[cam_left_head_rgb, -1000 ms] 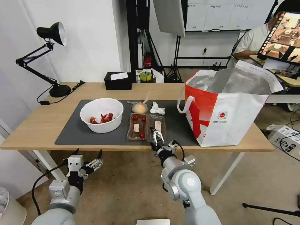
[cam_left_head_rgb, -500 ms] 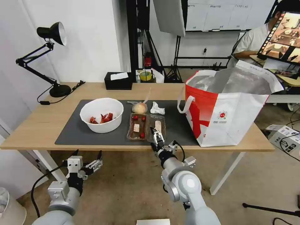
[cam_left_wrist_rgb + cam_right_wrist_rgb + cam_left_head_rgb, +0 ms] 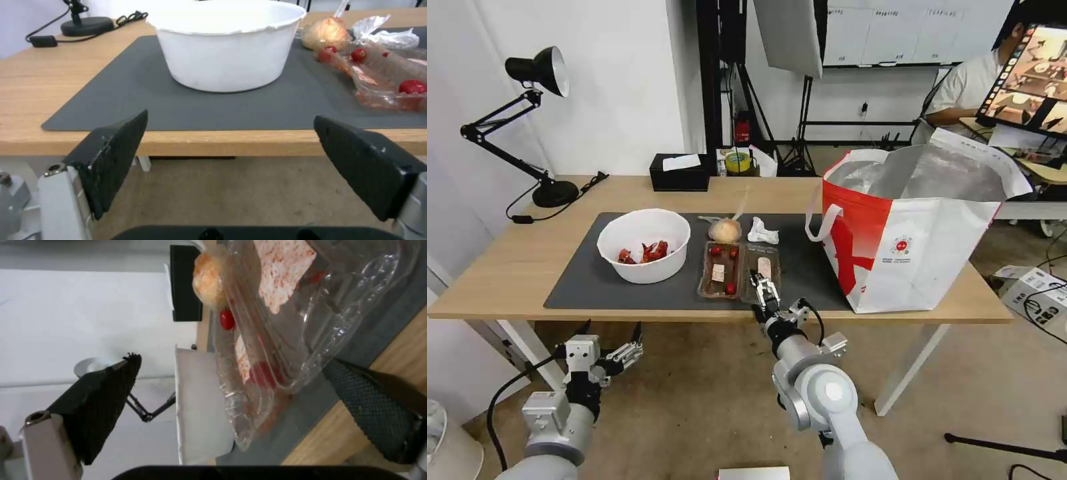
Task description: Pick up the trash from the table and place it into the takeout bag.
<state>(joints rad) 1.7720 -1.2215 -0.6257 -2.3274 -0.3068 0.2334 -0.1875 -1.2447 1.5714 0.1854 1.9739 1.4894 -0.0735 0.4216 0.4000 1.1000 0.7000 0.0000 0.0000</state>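
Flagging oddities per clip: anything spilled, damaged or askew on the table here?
Nothing spilled. The bowl, tray, bun and tissue sit on the mat; the bag stands upright and open. The right gripper is open at the tray's near edge; the left gripper waits just off the table's near edge.

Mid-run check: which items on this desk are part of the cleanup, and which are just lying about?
Job items:
white bowl with red scraps
clamshell tray
bagged bun
crumpled tissue
takeout bag
right tool, open at the tray's near edge

Lying about:
desk lamp
black tissue box
tape roll
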